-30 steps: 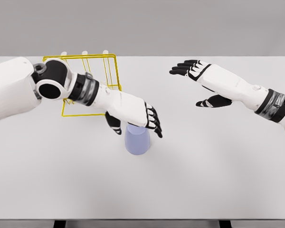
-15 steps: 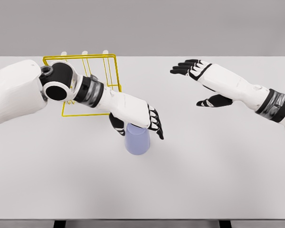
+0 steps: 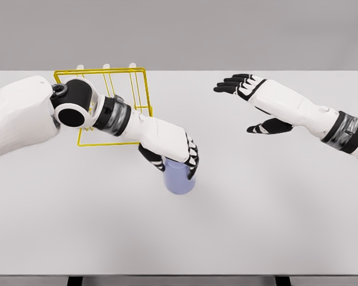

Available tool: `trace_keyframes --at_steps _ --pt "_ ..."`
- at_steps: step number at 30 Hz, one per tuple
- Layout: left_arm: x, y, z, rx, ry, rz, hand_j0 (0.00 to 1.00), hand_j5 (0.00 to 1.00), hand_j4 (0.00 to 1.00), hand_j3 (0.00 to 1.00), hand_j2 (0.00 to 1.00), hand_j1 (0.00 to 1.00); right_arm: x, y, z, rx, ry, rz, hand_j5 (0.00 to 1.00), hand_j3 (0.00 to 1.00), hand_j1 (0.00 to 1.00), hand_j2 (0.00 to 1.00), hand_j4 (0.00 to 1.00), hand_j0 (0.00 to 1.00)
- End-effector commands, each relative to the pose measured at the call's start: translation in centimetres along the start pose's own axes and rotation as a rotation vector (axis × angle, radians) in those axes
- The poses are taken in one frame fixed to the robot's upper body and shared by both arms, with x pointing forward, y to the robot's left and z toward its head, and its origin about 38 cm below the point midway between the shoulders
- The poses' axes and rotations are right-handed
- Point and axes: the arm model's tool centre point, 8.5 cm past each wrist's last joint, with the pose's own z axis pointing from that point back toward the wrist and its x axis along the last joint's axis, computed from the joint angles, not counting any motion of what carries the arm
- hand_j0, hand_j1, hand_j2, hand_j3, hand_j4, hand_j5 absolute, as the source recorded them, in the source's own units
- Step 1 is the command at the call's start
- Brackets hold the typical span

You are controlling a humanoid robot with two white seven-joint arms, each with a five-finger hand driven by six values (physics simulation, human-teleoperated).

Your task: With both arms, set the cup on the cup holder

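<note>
One lavender cup (image 3: 179, 177) stands near mid-table (image 3: 238, 226), long axis roughly upright with the base seemingly uppermost, the left hand (image 3: 170, 152) clasped around its top. A firm, level grip should precede any lift toward the yellow wire cup holder (image 3: 140, 89) behind. Farther right, the right hand (image 3: 235, 86) hovers, fingers extended, empty.

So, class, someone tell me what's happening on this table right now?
The robot's left hand is wrapped around the top of a pale lavender cup that stands on the white table, fingers curled down its sides. The yellow wire cup holder sits at the back left, partly behind the left arm, and holds nothing visible. The right hand hovers with fingers spread over the table's right side, well away from the cup.
</note>
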Motion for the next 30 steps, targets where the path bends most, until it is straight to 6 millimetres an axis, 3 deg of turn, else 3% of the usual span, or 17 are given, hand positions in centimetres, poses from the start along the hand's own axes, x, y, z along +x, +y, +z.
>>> trace_keyframes --at_steps 1,21,30 --pt "0.1 0.3 0.0 0.011 -0.005 0.003 0.52 0.52 0.52 0.52 0.52 0.52 0.1 -0.2 0.0 -0.006 -0.004 -0.003 1.0 1.0 1.0 1.0 1.0 1.0" --pt "1.8 2.5 3.2 0.095 -0.019 -0.03 0.51 0.51 0.51 0.51 0.51 0.51 0.6 -0.5 0.0 -0.008 -0.016 0.013 1.0 1.0 1.0 1.0 1.0 1.0" --pt "1.7 3.1 5.9 0.14 0.019 -0.031 0.51 0.51 0.51 0.51 0.51 0.51 0.7 -0.5 -0.1 -0.011 -0.018 0.01 1.0 1.0 1.0 1.0 1.0 1.0"
